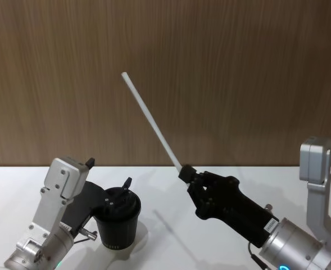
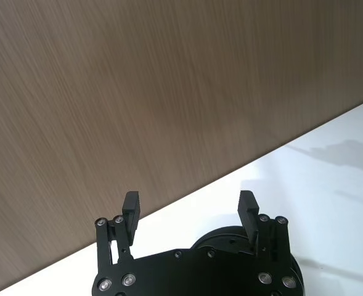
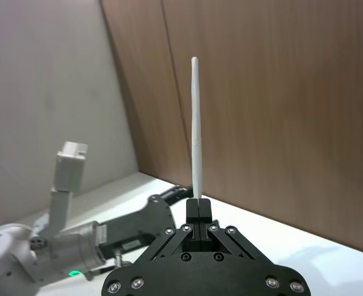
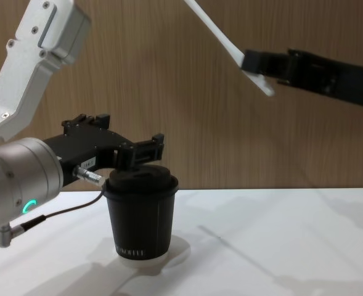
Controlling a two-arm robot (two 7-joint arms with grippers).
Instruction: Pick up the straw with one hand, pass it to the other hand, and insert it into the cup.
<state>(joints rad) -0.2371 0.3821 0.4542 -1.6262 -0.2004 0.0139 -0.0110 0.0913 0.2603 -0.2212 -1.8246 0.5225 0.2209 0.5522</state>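
the right gripper (image 1: 186, 171), raised at 4 o'clock of the head view, pinches the lower end of the straw (image 1: 154, 124), which slants up toward 11 o'clock, while the left gripper (image 2: 190, 208), fingers spread wide, hovers just over the cup (image 1: 119, 225) on the white table (image 1: 176, 242) at 7 o'clock.

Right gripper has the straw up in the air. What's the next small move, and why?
Probably carry the straw leftward toward the cup with the right gripper and draw back the left gripper. Its jaws stand open and hold nothing, while the right gripper pinches the straw near one end, high and well apart, so the hand-off is not yet done.
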